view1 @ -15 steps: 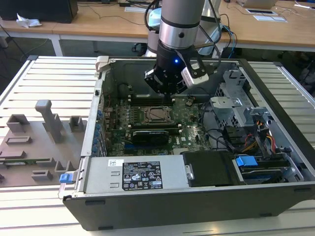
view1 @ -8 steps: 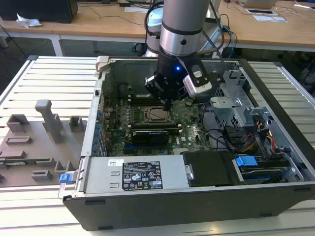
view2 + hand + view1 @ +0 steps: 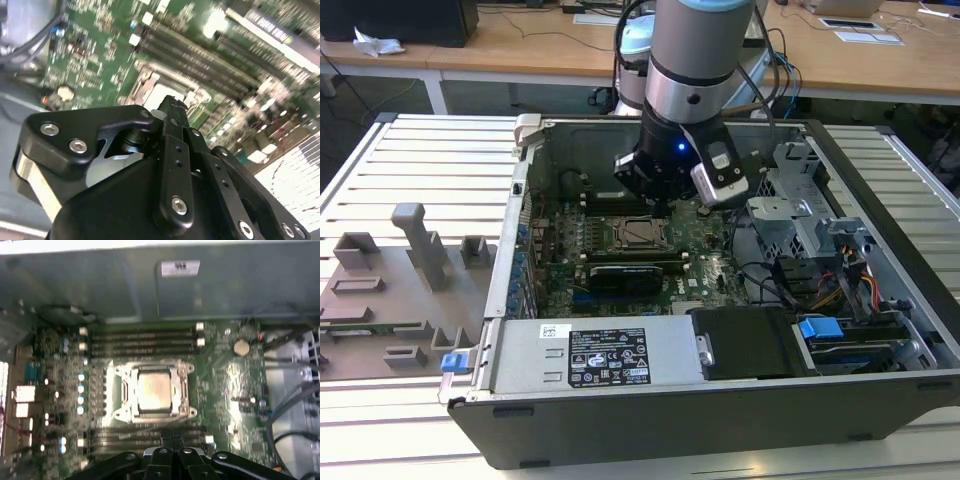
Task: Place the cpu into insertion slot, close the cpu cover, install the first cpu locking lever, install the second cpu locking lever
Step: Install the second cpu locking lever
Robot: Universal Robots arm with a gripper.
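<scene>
The cpu, a silvery square chip, lies in the insertion slot on the green board. The cpu cover, a thin metal frame, lies flat around the chip. I cannot make out how the locking levers stand. My gripper hovers above the board just beside the socket, over the memory slots on one side of it, with its black fingers pressed together and nothing between them. In the second wrist view the shut gripper partly hides the socket. In the exterior view the gripper hangs just behind the socket.
Long black memory slots run on both sides of the socket. A coin battery sits nearby. The case holds a labelled power supply, a drive cage and cables. A grey fixture tray lies at the exterior view's left.
</scene>
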